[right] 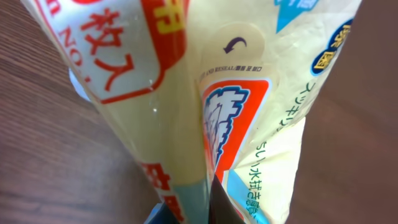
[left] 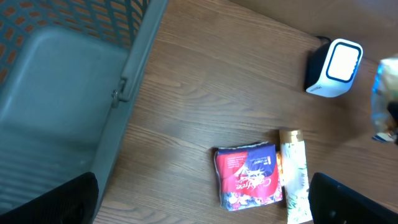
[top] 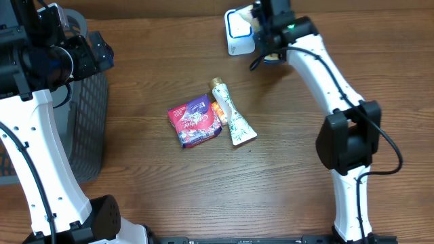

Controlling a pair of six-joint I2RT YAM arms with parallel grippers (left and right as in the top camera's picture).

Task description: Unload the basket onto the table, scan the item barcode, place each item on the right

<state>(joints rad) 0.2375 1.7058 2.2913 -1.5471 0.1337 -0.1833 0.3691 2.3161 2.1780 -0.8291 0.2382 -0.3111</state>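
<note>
Right gripper (top: 263, 49), closed on the yellow packet (right: 186, 93), holds it just beside the white scanner (top: 239, 30) at upper centre of the overhead frame; we judge pickup done, the reading left.

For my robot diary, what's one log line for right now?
right gripper: shut on yellow packet | beside scanner | left gripper: open, near basket

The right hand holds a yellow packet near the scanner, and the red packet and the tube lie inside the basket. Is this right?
Not quite. The overhead view shows the red packet and the tube lying on the table, outside the basket.
</note>
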